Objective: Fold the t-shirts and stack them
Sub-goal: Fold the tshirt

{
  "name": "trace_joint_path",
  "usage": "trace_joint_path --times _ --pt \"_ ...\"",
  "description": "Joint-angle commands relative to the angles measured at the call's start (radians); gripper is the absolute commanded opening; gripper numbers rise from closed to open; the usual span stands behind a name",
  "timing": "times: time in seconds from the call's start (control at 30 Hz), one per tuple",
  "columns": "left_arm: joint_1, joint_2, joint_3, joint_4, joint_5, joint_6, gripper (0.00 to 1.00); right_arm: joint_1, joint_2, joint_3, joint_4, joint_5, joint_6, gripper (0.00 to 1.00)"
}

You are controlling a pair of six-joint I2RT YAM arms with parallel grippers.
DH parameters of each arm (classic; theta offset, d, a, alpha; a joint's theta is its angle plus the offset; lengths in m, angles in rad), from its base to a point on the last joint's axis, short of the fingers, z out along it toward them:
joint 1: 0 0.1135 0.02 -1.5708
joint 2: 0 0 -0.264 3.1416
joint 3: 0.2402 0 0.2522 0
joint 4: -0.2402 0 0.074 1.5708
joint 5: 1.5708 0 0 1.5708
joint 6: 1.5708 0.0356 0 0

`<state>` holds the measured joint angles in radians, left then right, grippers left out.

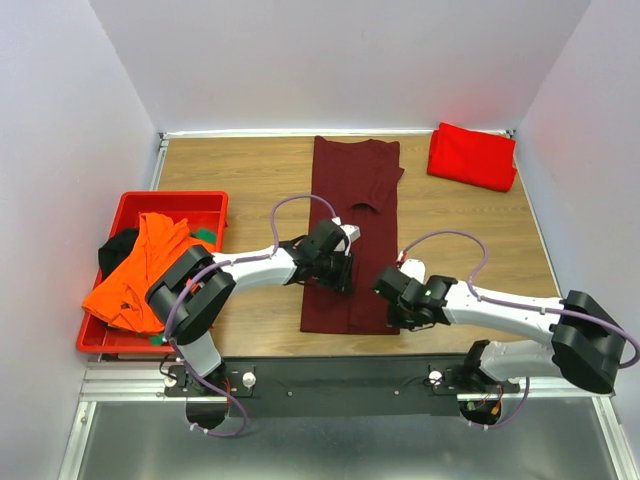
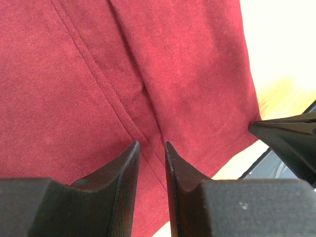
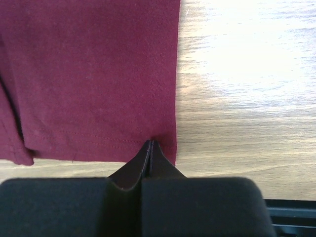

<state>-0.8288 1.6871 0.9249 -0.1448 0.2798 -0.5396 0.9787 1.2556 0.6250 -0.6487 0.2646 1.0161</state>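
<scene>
In the top view, the maroon t-shirt (image 1: 352, 200) lies as a long strip down the frame's middle on the surface (image 1: 250, 170). The left tool (image 1: 338, 272) is over its lower half and the right tool (image 1: 392, 292) is at its lower right corner.

In the left wrist view, the left tool is narrowly parted above a crease, with nothing evidently pinched.

In the right wrist view, the right tool is closed, apparently on the hem.

A level fold probably needs the left tool to grip the other hem corner first.

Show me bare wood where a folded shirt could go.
Widest: the table between the red tray and the maroon t-shirt. Also right of that shirt, nearer than the folded red t-shirt. Crowded: the maroon hem, where left pincer and right pincer sit.
</scene>
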Motion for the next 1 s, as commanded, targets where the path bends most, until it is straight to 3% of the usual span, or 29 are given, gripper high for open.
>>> trace_joint_path --times 0.0,0.17,0.2,0.23,0.3,0.57,0.77,0.83,0.97 --pt "-0.006 0.020 -0.009 -0.009 -0.021 -0.003 0.35 0.005 -0.051 -0.019 -0.020 -0.004 0.019 0.00" --pt "-0.006 0.025 -0.011 -0.006 -0.018 -0.003 0.35 0.003 -0.090 -0.019 -0.046 0.002 0.024 0.01" --pt "-0.006 0.022 -0.011 -0.007 -0.021 -0.003 0.35 0.005 -0.090 -0.013 -0.045 0.001 0.021 0.07" --pt "-0.006 0.017 -0.009 -0.007 -0.021 -0.002 0.35 0.003 -0.081 -0.005 -0.045 0.001 0.016 0.23" --pt "-0.006 0.014 -0.006 -0.010 -0.025 -0.002 0.35 0.003 -0.059 0.024 -0.042 0.001 -0.007 0.36" --pt "-0.006 0.019 -0.012 -0.010 -0.027 -0.003 0.35 0.020 0.040 0.041 -0.019 0.010 -0.024 0.47" --pt "-0.007 0.025 -0.018 -0.007 -0.030 -0.003 0.35 0.025 0.071 0.035 0.006 0.007 -0.022 0.42" --pt "-0.006 0.028 -0.020 -0.009 -0.033 -0.002 0.35 0.025 0.070 0.030 0.004 0.005 -0.019 0.30" --pt "-0.006 0.040 -0.021 -0.007 -0.033 0.000 0.34 0.025 0.030 0.007 0.000 -0.001 -0.011 0.15"
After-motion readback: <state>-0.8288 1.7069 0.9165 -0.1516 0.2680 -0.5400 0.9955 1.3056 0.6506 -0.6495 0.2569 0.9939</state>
